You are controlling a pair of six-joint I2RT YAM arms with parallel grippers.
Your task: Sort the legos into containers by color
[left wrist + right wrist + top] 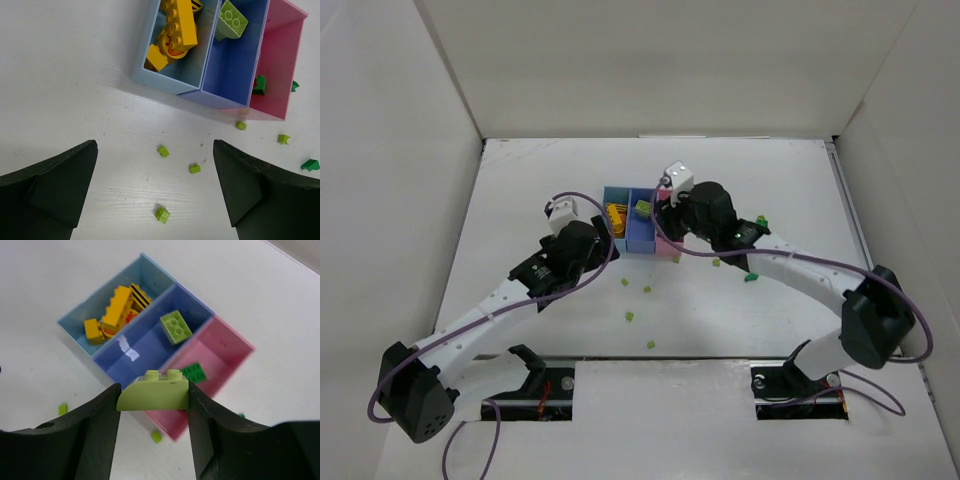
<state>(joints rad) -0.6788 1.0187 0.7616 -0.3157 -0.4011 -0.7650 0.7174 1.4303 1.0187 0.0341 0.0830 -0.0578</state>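
The right gripper [152,401] is clamped on one lime green brick [154,392], two studs up and long axis spanning finger to finger, held over the rim of the tray [220,100] where the periwinkle bin [137,350] meets the pink bin [222,347]. The periwinkle bin holds one lime block [175,327], the pink bin one dark green block [194,372], and the light blue bin [147,277] about four yellow blocks [117,310]. The left gripper [155,190] gapes wide and empty before the tray, with five loose lime bits [163,150] and two dark green bits [310,164] nearby.

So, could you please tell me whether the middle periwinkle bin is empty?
Not empty. One lime green brick lies in the periwinkle bin, near one end; the rest of its floor is bare.
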